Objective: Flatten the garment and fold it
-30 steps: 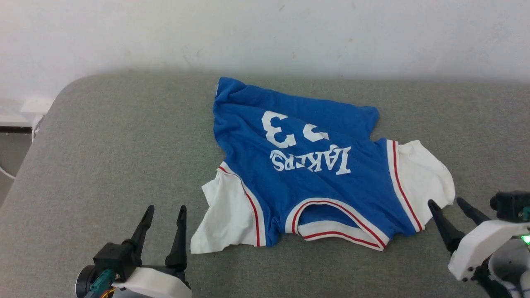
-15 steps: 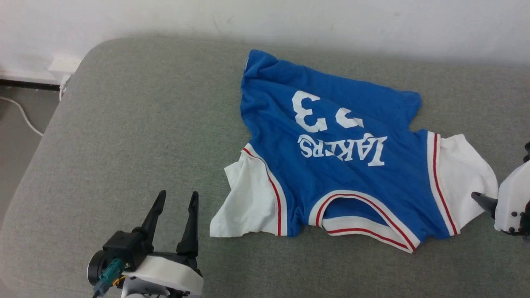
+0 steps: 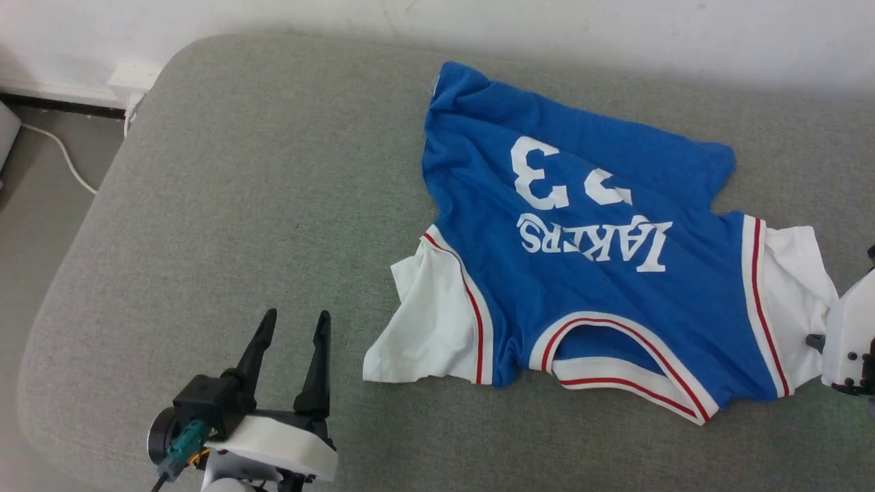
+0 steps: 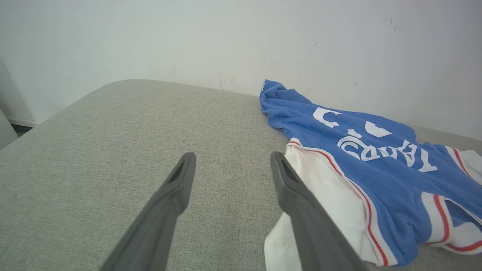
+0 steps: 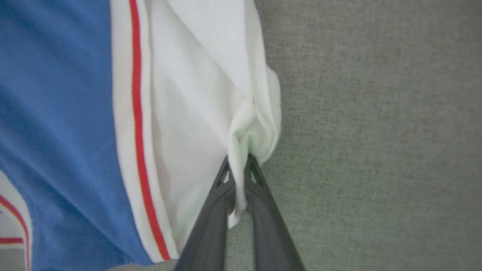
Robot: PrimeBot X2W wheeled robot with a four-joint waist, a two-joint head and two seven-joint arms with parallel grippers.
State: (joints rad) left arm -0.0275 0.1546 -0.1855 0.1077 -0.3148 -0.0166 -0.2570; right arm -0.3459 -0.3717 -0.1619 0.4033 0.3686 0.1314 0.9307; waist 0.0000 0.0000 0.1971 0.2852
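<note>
The garment point(image 3: 581, 273) lies crumpled on the grey cushion with its print side up. Its collar faces me and the "LAKERS 23" print reads upside down. One white sleeve point(image 3: 431, 328) points toward my left gripper point(image 3: 296, 316). That gripper is held open above the bare cushion, just left of the sleeve, and holds nothing point(image 4: 232, 156). My right gripper point(image 5: 238, 162) is shut on the bunched outer edge of the other white sleeve point(image 5: 196, 94). In the head view its white housing point(image 3: 851, 342) sits at the right border, against that sleeve.
The grey cushion point(image 3: 239, 205) stretches wide to the left of the shirt, ending in a rounded corner. Beyond it lies the floor with a white cable point(image 3: 65, 160). A white wall point(image 4: 241, 37) runs close behind the shirt's far hem.
The head camera has swung, shifting the whole picture right and up. My right gripper, open beside the sleeve a second ago, has closed on its edge. The left gripper stays open.
</note>
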